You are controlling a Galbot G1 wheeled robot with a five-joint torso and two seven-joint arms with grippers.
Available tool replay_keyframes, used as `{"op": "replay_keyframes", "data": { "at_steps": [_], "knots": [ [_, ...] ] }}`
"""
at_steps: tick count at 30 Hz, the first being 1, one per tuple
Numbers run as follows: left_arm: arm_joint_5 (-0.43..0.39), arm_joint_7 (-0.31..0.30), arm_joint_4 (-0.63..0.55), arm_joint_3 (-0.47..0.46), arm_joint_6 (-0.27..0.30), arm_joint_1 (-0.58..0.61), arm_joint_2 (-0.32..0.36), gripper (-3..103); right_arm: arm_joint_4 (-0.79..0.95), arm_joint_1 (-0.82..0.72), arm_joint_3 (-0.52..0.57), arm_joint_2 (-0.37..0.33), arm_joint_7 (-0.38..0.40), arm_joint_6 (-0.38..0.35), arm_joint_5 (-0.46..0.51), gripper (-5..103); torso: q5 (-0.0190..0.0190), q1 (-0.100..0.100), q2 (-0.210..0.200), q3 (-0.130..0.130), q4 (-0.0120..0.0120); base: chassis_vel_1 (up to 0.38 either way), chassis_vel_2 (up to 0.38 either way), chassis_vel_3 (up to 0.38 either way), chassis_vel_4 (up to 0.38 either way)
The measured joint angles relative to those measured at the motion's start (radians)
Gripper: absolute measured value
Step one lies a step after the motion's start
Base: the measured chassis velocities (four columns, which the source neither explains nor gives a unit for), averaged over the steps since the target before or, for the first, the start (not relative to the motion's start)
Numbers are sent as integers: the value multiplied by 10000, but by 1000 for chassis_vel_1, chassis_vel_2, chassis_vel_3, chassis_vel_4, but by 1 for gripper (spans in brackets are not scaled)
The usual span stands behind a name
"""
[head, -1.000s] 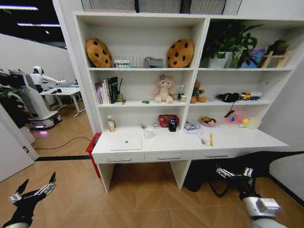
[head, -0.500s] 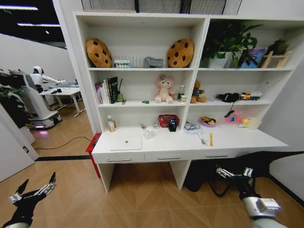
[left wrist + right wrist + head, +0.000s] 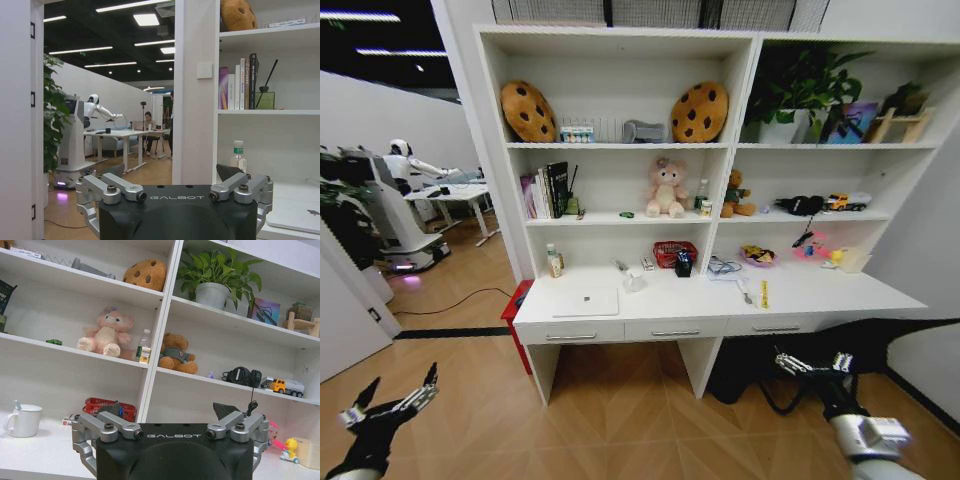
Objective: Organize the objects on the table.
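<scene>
the long white desk (image 3: 720, 300) with a row of shallow metal-handled drawers stands ahead of the robot, joined to a tall white shelf unit (image 3: 620, 130). both arms hang low and near, well short of the desk edge and above the wooden floor

left gripper (image 3: 388, 405): low at the near left, fingers spread apart, grasping nothing. in the left wrist view the same gripper (image 3: 175, 192) shows its two fingers parted, with a clear bottle with a green cap (image 3: 238, 156) on the desk beyond

right gripper (image 3: 810, 363): low at the near right, below the front right of the desk, fingers spread apart, grasping nothing. the right wrist view shows the gripper (image 3: 170, 427) with fingers parted, facing the shelves

items on the desk top:
- closed silver laptop (image 3: 586, 302), lying flat at the left, near the front edge
- white mug (image 3: 633, 281), just right of the laptop and farther back
- red wire basket (image 3: 673, 254), at the centre against the back, with a small dark object just beside its right side
- small loose clutter to the right of centre, including a yellow strip-shaped item (image 3: 764, 294); too small to identify further
- small colourful toys at the far right, against the back

a pink plush toy (image 3: 106, 333) and a brown teddy bear (image 3: 175, 354) sit on the middle shelf
</scene>
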Motion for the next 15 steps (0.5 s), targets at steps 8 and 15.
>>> {"op": "replay_keyframes", "data": {
  "at_steps": [8, 15],
  "knots": [
    [0, 0, 0, 0, 0, 0, 1, 100, 0, 0, 0, 0, 0, 0, 0, 100, 0, 0, 0, 0, 0, 0, 0, 0, 0],
    [0, 0, 0, 0, 0, 0, 0, 100, 0, -1, 0, 0, 0, 0, 0, 100, 0, 0, 0, 0, 0, 0, 0, 0, 0]
  ]
}}
